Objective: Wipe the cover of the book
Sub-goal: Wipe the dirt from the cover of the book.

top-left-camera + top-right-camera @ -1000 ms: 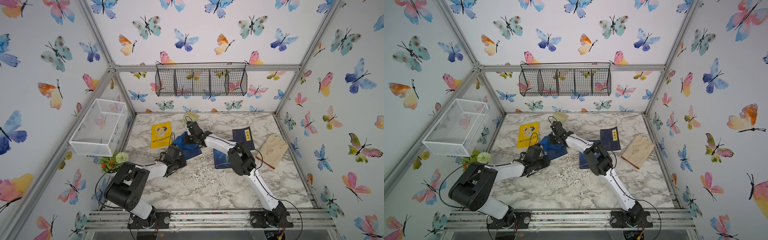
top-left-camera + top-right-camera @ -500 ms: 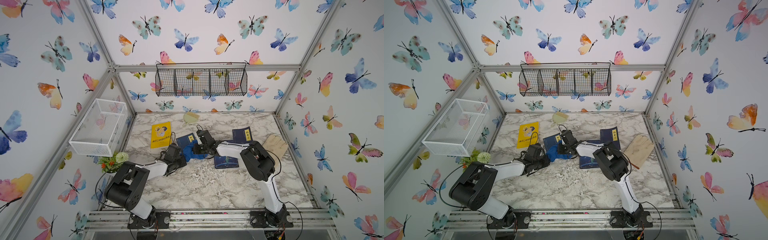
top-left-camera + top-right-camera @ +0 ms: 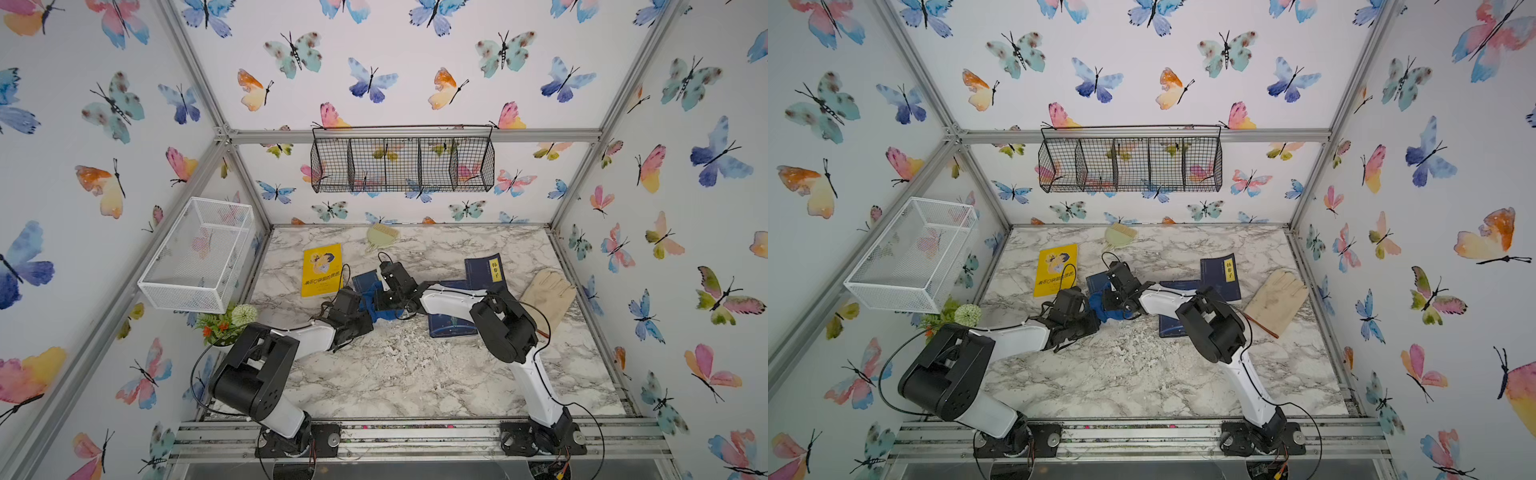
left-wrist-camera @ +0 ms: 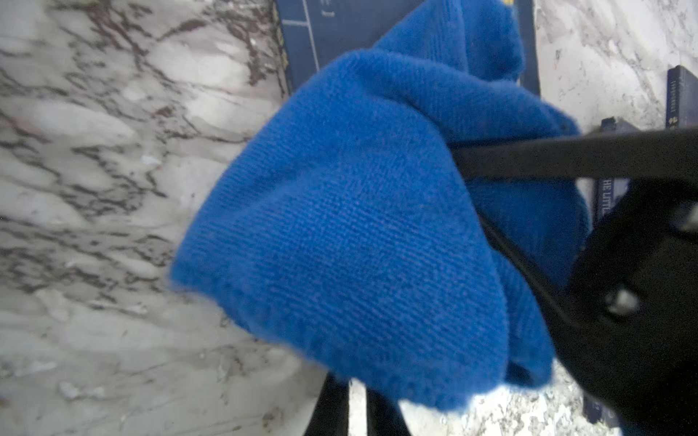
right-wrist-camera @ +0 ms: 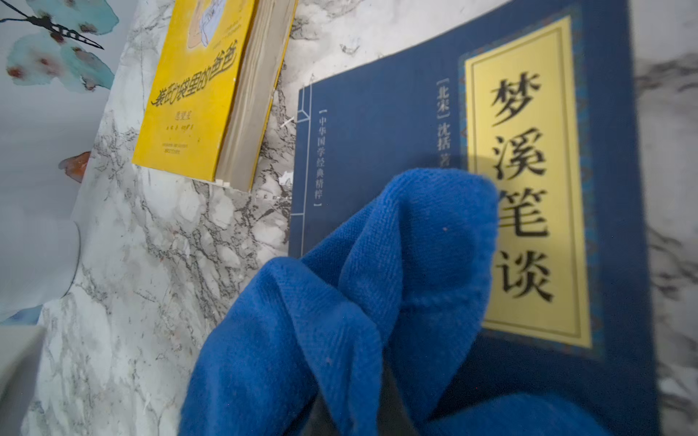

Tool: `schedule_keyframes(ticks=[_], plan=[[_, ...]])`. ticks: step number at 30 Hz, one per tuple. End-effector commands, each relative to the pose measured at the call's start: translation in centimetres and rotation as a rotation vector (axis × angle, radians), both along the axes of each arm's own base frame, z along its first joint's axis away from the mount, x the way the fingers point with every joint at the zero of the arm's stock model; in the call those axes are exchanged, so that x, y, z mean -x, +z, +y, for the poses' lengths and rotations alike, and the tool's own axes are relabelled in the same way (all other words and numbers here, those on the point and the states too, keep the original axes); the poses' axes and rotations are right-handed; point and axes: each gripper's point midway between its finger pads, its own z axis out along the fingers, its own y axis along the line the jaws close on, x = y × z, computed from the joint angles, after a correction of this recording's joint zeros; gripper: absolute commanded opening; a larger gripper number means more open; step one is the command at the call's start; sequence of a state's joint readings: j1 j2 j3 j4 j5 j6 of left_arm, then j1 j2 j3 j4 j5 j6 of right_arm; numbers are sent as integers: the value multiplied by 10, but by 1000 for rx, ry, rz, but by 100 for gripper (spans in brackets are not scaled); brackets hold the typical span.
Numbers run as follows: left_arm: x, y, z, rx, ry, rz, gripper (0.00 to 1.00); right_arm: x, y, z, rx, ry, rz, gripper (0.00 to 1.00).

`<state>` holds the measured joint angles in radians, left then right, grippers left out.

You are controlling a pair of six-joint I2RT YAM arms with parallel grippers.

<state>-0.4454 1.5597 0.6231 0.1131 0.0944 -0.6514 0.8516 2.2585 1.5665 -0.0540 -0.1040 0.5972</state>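
The navy book (image 5: 377, 132) lies flat near the middle of the marble table (image 3: 415, 374), partly under the blue cloth (image 5: 359, 302). The right gripper (image 3: 380, 302) is closed on this bunched cloth, which rests on the cover. The left gripper (image 3: 362, 321) is just beside it with jaws nearly together; what it holds I cannot tell. A yellow book (image 3: 322, 270) lies near, not touching.

The dark blue book (image 5: 377, 132), with a yellow title panel, lay flat and cover up just beside the yellow book (image 5: 189, 94). The blue cloth (image 5: 340, 302) sat bunched on its cover.
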Motion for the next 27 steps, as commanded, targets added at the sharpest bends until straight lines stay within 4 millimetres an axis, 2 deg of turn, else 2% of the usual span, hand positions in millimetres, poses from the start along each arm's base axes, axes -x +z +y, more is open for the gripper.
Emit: schedule_keyframes(ticks=[1,5,7,9,14,16,21,27], plan=[[12,-16,6,-37,1,60,11,47,-99,-94,377,-51,233,2],[12,-13,6,-38,0,57,11,45,-107,-107,390,-72,261,2],[13,-11,8,-41,5,50,11,49,-109,-107,380,-67,278,2],[13,-10,10,-45,9,45,11,52,-109,-102,345,-66,295,2],[17,-12,10,-39,12,51,11,54,-105,-74,264,-24,304,3],[19,-14,10,-42,12,56,11,43,-104,-68,290,-16,278,3],[23,-15,13,-53,12,63,12,-1,-101,-61,357,-48,190,3],[20,-7,13,-54,14,49,14,-27,-105,-51,314,-73,204,3]])
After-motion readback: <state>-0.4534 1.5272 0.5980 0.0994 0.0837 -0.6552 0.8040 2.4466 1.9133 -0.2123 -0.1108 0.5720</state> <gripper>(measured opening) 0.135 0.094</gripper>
